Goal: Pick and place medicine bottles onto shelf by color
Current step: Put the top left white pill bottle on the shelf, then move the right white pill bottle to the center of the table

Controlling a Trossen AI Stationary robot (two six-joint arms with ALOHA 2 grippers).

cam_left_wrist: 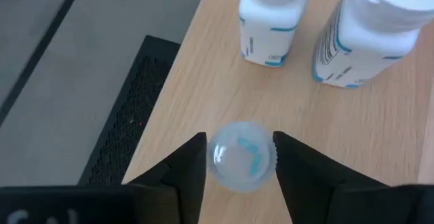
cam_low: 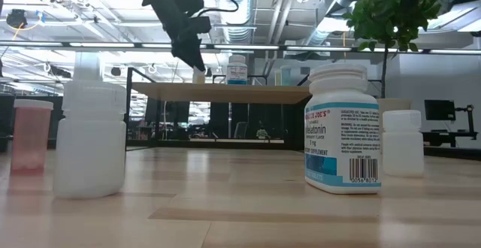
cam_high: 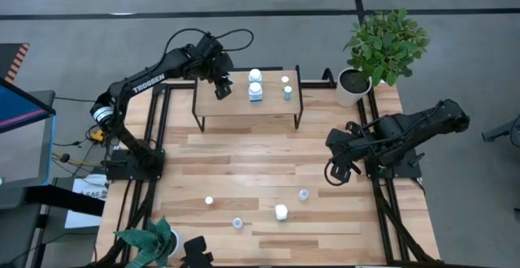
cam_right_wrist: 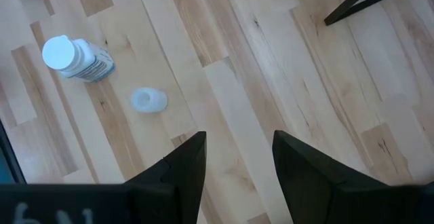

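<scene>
The left pincer (cam_high: 222, 87) hangs over the shelf (cam_high: 276, 97) near its 9 o'clock end. Its two fingers (cam_left_wrist: 186, 173) sit close on both sides of a tiny clear bottle (cam_left_wrist: 241, 157), letting go of it. Two bigger white bottles with blue labels (cam_high: 255, 88) stand on the shelf at 3 o'clock of the pincer. The right pincer (cam_high: 340, 170) waits high over the tabletop (cam_high: 325, 219) at 3 o'clock, fingers apart and holding nothing. Four more bottles stand on the tabletop at 6 o'clock, one a white melatonin bottle (cam_low: 342, 130).
</scene>
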